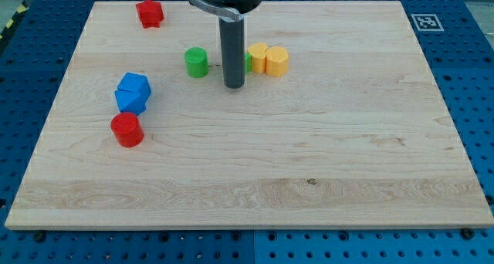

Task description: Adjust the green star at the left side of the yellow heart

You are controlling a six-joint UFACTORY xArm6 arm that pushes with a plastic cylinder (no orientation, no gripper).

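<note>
A pale wooden board (309,179) is laid on a blue perforated table (471,102). The bare rod's tip (234,86) is set beside the green star (248,61), largely hidden behind the rod and touching the yellow heart (258,57). A fiducial marker (424,22) is seen farthest.

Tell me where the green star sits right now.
The green star is mostly hidden behind my tip, in the upper middle of the board. Only a green sliver shows, touching the left side of the yellow heart.
</note>
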